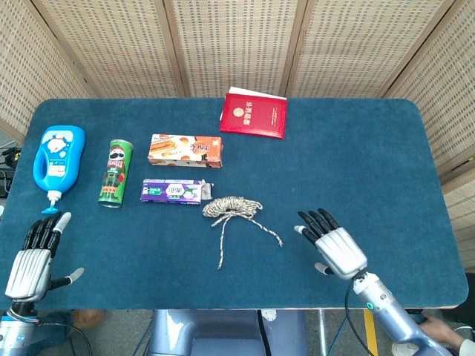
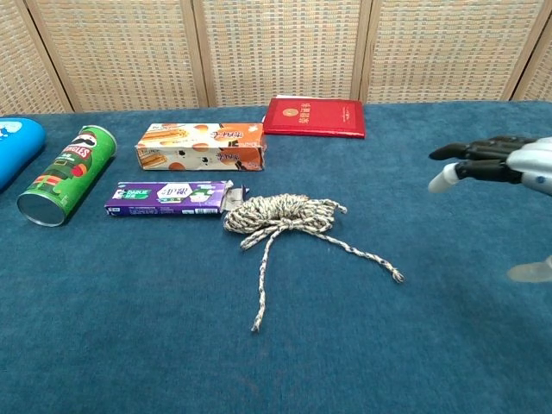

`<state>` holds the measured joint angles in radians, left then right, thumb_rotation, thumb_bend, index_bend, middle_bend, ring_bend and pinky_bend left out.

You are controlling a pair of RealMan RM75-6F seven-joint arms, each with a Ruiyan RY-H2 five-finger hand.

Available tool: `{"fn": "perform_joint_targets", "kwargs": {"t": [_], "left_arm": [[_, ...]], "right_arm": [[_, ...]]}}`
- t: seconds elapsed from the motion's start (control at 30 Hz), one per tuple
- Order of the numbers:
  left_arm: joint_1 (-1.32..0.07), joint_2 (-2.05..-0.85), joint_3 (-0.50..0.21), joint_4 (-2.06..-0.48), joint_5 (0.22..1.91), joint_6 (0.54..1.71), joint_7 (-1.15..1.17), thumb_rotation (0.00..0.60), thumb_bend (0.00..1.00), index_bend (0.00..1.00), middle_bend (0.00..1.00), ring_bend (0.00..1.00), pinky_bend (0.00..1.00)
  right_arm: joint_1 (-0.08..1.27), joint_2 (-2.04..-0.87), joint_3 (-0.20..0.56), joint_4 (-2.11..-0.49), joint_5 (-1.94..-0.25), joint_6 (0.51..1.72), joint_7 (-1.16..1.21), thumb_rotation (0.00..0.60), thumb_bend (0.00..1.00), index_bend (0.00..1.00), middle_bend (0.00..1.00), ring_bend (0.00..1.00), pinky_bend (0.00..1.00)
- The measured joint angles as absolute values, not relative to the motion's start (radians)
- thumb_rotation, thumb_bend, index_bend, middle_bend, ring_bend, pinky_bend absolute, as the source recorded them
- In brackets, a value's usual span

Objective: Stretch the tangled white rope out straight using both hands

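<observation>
My right hand (image 1: 335, 247), fingers spread and empty, hovers just right of the white rope (image 1: 233, 207) at frame centre, nearer than my left hand (image 1: 33, 256) (also open, lower left)

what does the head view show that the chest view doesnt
Only the head view shows the left hand at the near left edge, open and holding nothing, and the whole blue bottle.

The chest view shows nothing extra, but gives a closer, lower look at the white rope and its two loose tails.

Both show the right hand, fingers spread and clear of the rope, the green can, orange box, purple box and red booklet.
</observation>
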<state>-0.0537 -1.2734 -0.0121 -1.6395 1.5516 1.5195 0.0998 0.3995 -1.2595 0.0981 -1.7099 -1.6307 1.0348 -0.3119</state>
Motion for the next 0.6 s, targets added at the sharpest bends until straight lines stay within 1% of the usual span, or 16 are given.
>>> {"fn": "perform_joint_targets", "kwargs": {"t": [0.07, 0.1, 0.2, 0.27, 0.43, 0.6], "left_arm": [[-0.056, -1.275, -0.016, -1.64, 1.542, 1.513, 0.104, 0.6, 0.08, 0.0, 0.0, 0.0, 0.0], [-0.058, -1.276, -0.017, -1.64, 1.539, 1.51, 0.104, 0.6, 0.08, 0.0, 0.0, 0.0, 0.0], [-0.062, -1.276, -0.022, -1.642, 1.526, 1.5, 0.109, 0.6, 0.08, 0.0, 0.0, 0.0, 0.0], [-0.066, -1.278, -0.025, -1.643, 1.517, 1.491, 0.114, 0.6, 0.08, 0.0, 0.0, 0.0, 0.0], [-0.075, -1.281, -0.029, -1.645, 1.502, 1.474, 0.128, 0.6, 0.08, 0.0, 0.0, 0.0, 0.0], [-0.078, -1.28, -0.032, -1.649, 1.495, 1.472, 0.13, 0.6, 0.08, 0.0, 0.0, 0.0, 0.0]], "right_arm": [[0.436, -1.269, 0.11, -1.715, -1.605, 0.981, -0.336, 0.6, 0.15, 0.2, 0.0, 0.0, 0.0], [0.458, -1.278, 0.116, -1.716, -1.585, 0.945, -0.352, 0.6, 0.16, 0.2, 0.0, 0.0, 0.0], [0.515, -1.311, 0.128, -1.709, -1.536, 0.864, -0.396, 0.6, 0.17, 0.21, 0.0, 0.0, 0.0], [0.556, -1.356, 0.137, -1.689, -1.492, 0.818, -0.432, 0.6, 0.16, 0.23, 0.0, 0.0, 0.0], [0.596, -1.451, 0.157, -1.63, -1.367, 0.801, -0.499, 0.6, 0.16, 0.26, 0.0, 0.0, 0.0], [0.625, -1.539, 0.171, -1.564, -1.251, 0.815, -0.571, 0.6, 0.16, 0.3, 0.0, 0.0, 0.0]]}}
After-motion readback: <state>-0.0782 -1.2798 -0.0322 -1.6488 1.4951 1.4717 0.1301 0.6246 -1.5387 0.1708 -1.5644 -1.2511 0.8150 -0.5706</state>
